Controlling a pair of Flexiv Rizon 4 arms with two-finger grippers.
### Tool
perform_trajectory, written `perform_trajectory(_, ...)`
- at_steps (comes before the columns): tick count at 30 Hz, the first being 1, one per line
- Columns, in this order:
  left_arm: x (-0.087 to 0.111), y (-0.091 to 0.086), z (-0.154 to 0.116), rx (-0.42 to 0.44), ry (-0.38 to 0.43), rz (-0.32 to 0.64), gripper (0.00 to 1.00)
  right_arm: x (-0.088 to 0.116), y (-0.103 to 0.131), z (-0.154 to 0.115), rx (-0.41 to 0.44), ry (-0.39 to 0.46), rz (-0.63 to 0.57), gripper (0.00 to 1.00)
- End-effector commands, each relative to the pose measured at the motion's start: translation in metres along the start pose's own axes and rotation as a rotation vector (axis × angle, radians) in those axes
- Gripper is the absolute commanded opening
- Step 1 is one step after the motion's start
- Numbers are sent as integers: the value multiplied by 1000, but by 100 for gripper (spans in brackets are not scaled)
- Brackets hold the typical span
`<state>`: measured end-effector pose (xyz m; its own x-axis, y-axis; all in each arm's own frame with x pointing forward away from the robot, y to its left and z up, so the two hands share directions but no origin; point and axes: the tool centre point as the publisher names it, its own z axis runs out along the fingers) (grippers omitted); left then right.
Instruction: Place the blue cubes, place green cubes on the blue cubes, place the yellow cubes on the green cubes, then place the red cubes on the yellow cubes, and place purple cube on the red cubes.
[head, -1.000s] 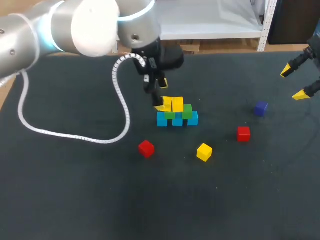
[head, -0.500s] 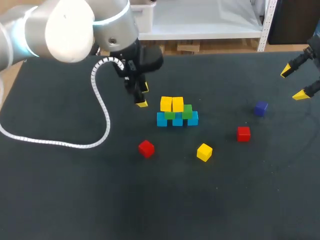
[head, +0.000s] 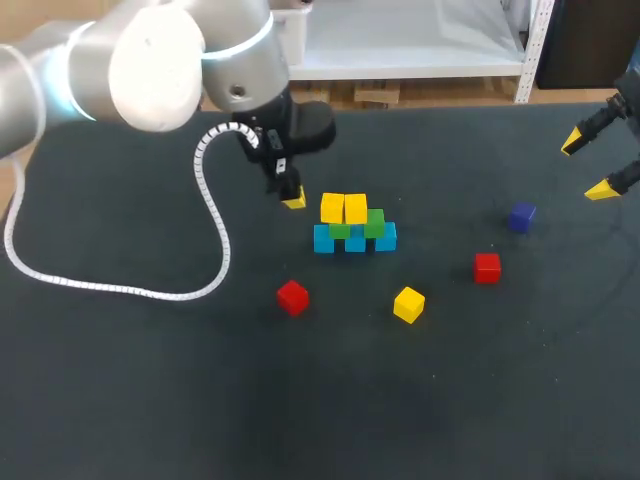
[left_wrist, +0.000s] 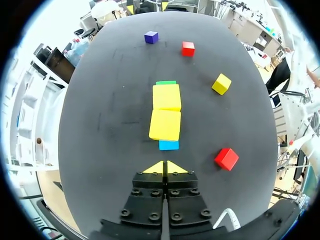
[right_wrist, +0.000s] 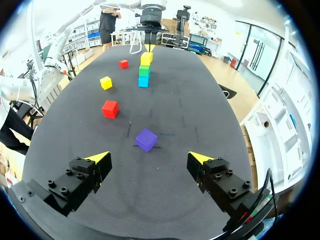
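From the left wrist, the two small yellow cubes (left_wrist: 165, 124) cover nearly everything beneath them: only a sliver of green cube (left_wrist: 166, 82) shows at the far end and a bit of blue cube (left_wrist: 168, 145) at the near end. In the head view the black, yellow-tipped right gripper (head: 587, 167) shows (fingers only), its arm cut off at the edge. From the right wrist, the cube stack (right_wrist: 144, 71) is too small to count.

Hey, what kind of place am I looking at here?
Probably a robotics lab workbench: a black matte table holds a stack of small blue, green and yellow cubes, the left gripper sits beside it, and the right gripper hangs open near a small purple cube.
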<state>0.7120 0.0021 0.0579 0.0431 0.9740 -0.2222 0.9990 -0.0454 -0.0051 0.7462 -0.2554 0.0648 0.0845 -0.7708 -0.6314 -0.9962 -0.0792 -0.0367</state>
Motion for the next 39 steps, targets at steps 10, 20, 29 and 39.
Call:
perform_trajectory(10,-14,-6,1,17,-21,23,0,0,0,0,0,-2,-1,100)
perform_trajectory(20,-25,-12,2,25,-32,46,0,0,0,0,0,-2,-1,100)
perform_trajectory(29,-23,-13,3,25,-26,37,0,0,0,0,0,-2,-1,100)
perform_trajectory(39,-16,-7,5,12,-9,21,0,0,0,0,0,-2,-1,100)
